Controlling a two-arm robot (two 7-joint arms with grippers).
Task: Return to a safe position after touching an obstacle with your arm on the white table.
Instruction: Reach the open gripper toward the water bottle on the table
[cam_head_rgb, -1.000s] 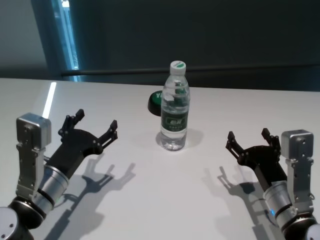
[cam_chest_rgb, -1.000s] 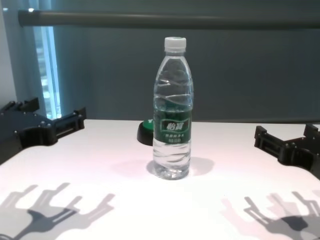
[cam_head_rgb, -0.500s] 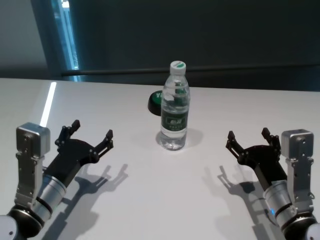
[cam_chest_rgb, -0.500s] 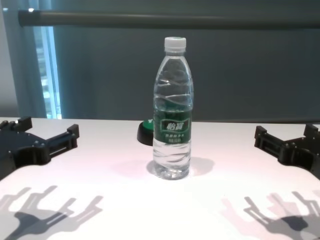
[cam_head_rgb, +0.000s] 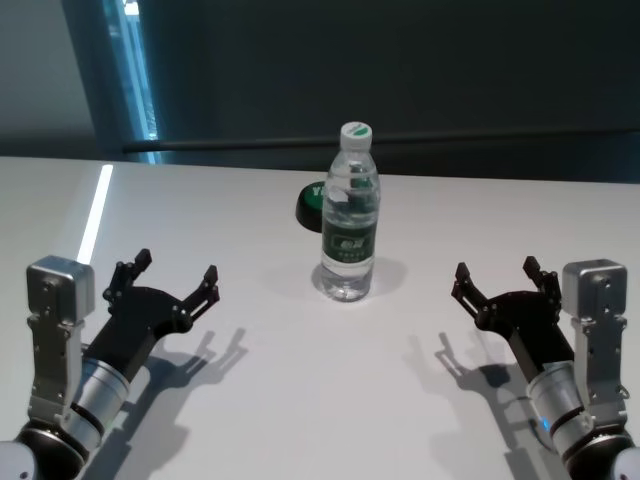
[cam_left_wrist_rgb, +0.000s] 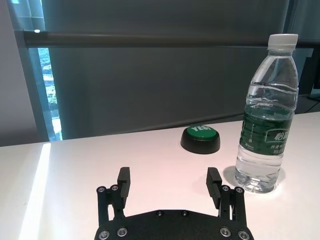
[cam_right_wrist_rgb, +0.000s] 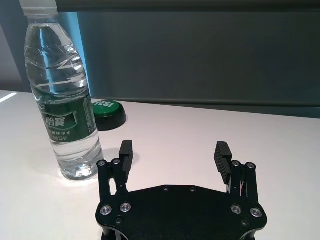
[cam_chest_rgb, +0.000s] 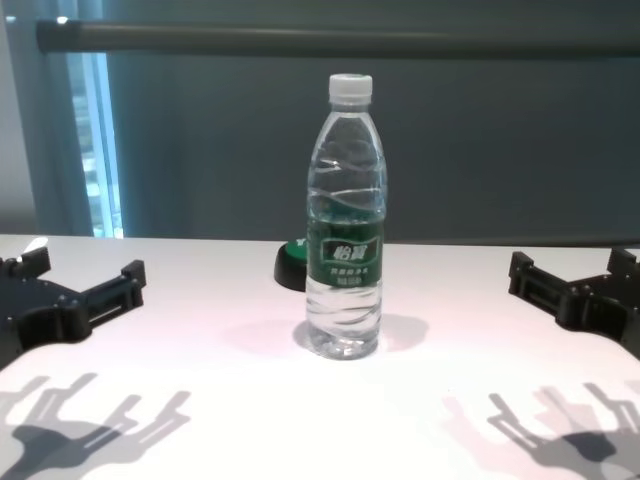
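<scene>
Water bottle (cam_head_rgb: 350, 230) stands upright near the middle of the white bench (cam_head_rgb: 300, 400), cap on, dark green label around its middle, water inside. Nothing touches it.

Low round black object with a green top (cam_head_rgb: 312, 203) sits on the bench just behind the bottle and slightly toward the robot's left. In the chest view the bottle overlaps it, so only its left part (cam_chest_rgb: 291, 264) shows there; whether the two touch cannot be told.

Left gripper (cam_head_rgb: 165, 282) hovers low over the bench on the robot's left, well apart from the bottle. Jaws released, spread wide, with nothing between them. The left wrist view shows the same: two black fingers (cam_left_wrist_rgb: 123, 181) apart, bare bench between them, the bottle (cam_left_wrist_rgb: 264, 120) off to one side and beyond the fingertips. Its shadow falls on the bench beside it.

Right gripper (cam_head_rgb: 497, 279) hovers over the bench on the robot's right, also well apart from the bottle. Jaws released and wide, holding nothing. The right wrist view shows its fingers (cam_right_wrist_rgb: 221, 154) spread over bare bench, the bottle (cam_right_wrist_rgb: 64, 100) beyond them to one side.

Both grippers point roughly forward, with the bottle between them and farther out from the robot.
</scene>
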